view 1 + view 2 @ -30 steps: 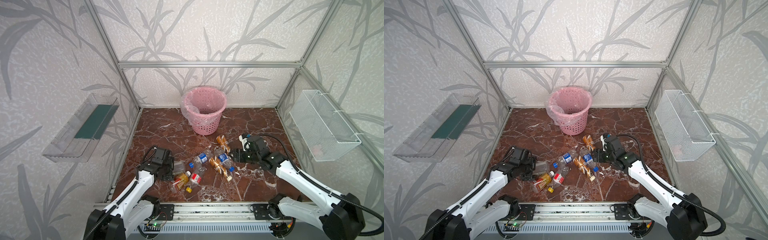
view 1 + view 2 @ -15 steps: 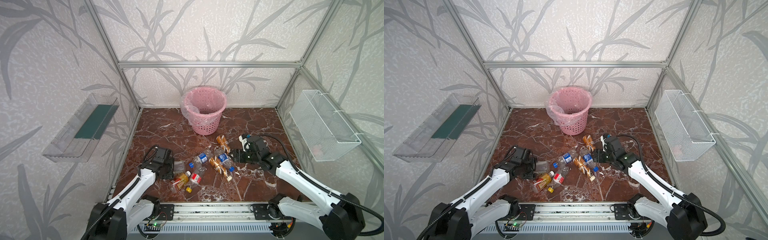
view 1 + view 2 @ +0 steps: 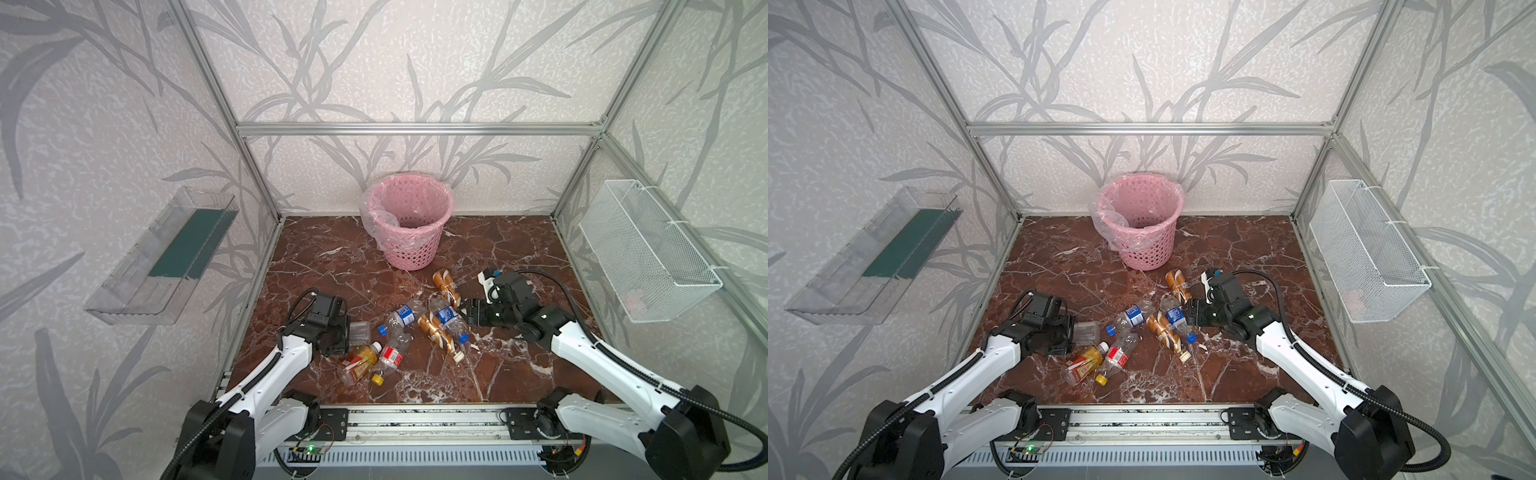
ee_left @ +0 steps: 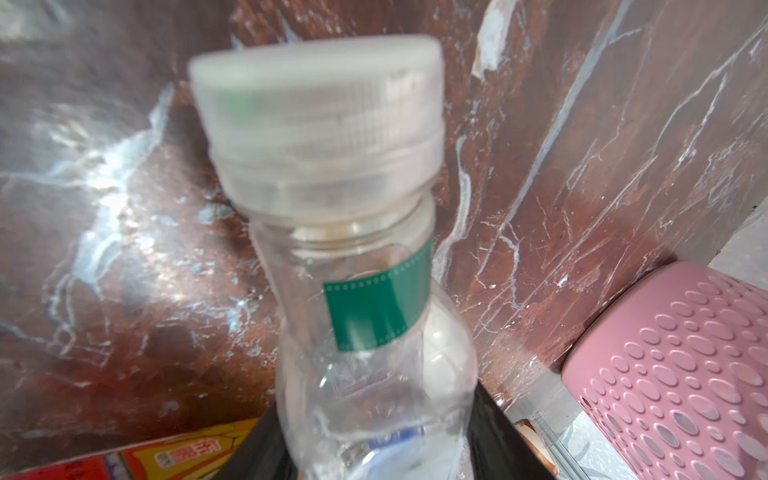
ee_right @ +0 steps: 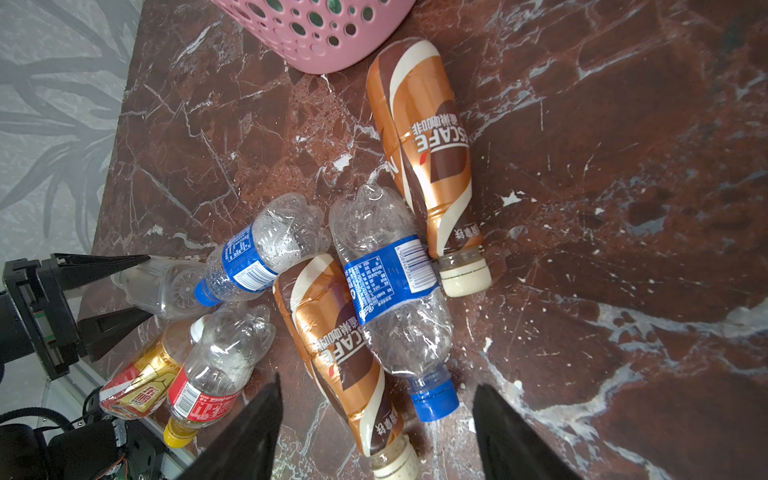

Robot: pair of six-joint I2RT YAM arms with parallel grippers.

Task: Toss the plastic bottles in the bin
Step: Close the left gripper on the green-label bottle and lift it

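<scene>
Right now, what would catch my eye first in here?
The pink bin at the back of the red marble floor, then the heap of bottles lying before it. At the left, the left tool straddles a clear bottle with a white cap.

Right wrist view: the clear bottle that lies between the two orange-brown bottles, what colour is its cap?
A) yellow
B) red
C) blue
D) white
C: the clear bottle, lying between the orange-brown bottles, ends in a blue cap.
</scene>
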